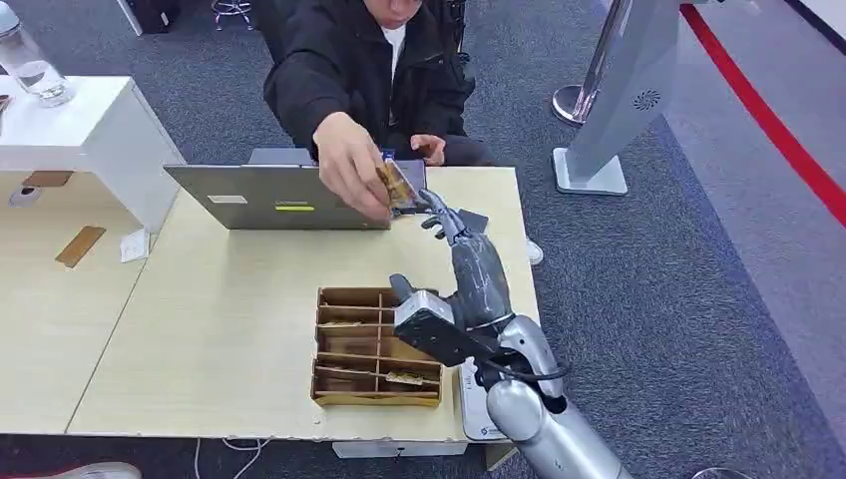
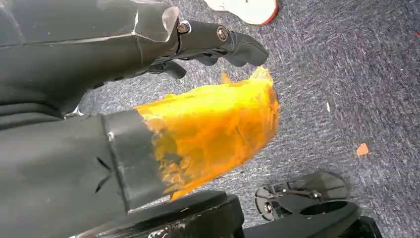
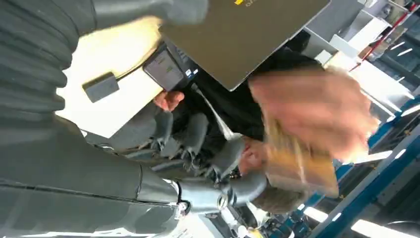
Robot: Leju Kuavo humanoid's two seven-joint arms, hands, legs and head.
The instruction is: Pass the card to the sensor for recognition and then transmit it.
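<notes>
A person's hand grips one card (image 1: 397,187) above the tabletop (image 1: 229,329): my right hand (image 1: 439,215) is open at its edge; my left hand (image 2: 208,39) hangs, fingers curled around nothing

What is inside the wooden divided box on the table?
The wooden box shows slotted compartments, and a card-like piece lies in the nearest one. The right hand and its forearm cover the box's right side.
</notes>
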